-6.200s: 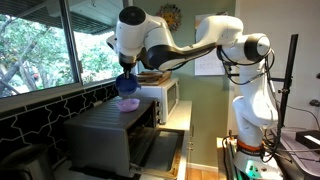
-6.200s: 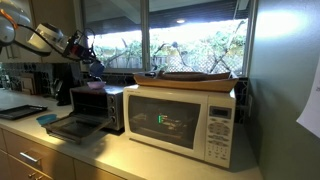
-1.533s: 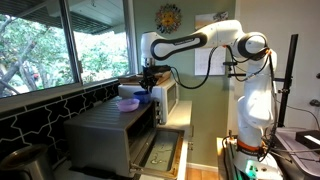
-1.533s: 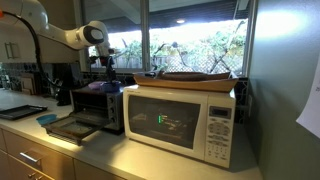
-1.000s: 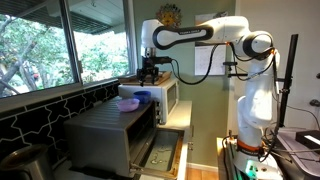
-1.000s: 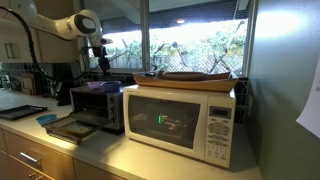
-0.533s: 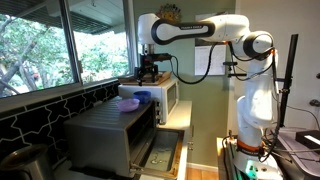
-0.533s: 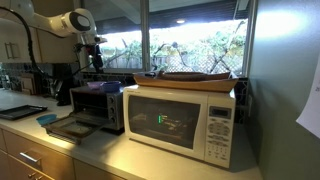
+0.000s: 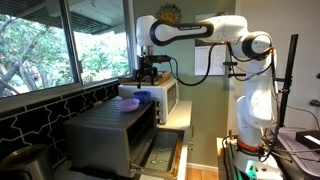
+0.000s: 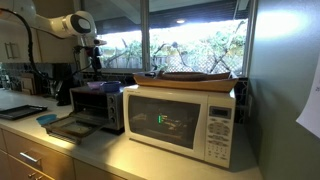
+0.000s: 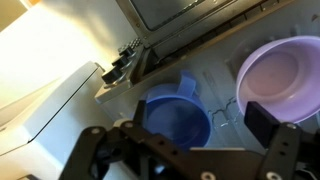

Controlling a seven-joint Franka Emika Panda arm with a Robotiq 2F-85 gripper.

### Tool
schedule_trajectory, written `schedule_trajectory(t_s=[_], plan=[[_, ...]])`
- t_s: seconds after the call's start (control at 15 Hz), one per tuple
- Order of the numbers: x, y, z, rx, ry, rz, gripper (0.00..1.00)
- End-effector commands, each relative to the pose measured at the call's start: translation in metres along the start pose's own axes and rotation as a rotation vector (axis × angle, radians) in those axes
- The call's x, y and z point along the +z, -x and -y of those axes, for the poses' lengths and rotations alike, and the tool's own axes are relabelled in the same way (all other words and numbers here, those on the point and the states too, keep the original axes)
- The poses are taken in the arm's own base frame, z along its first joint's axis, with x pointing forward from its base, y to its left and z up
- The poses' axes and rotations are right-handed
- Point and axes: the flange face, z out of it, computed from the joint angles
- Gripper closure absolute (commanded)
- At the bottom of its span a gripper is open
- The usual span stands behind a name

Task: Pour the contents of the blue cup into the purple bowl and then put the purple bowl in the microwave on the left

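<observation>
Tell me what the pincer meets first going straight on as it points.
Likely the blue cup, centred under the open pincer in the wrist view; the purple bowl lies off to one side.

In the wrist view, the right picture edge cuts off the shallow, round, light-purple bowl (image 11: 285, 70). A dark finger (image 11: 272, 128) of the Robotiq gripper (image 11: 183, 140) covers the bowl's lower rim. The gripper body hides the lower part of the small dark-blue cup (image 11: 178, 110). This view is blurred, so the cup's contents cannot be determined. In an exterior view, cup (image 9: 143, 97) and bowl (image 9: 128, 103) are too small to show contents. In an exterior view, the gripper (image 10: 95, 62) is a dark silhouette; jaw spacing is unreadable there.
</observation>
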Motion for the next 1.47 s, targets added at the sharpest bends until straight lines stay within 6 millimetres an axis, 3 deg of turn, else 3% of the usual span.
schedule_trajectory(t_s=[0.0,0.73,0.87,0.93,1.33,1.4], plan=[[0.01,0.012,0.017,0.037,-0.027,0.041,0.0],[0.042,0.016,0.041,0.03,-0.164,0.014,0.02],[0.049,0.016,0.043,0.036,-0.165,0.014,0.12],[0.052,0.016,0.043,0.035,-0.166,0.017,0.3],[0.064,0.018,0.042,0.04,-0.152,0.034,0.77],[0.065,0.018,0.042,0.046,-0.149,0.037,0.34]])
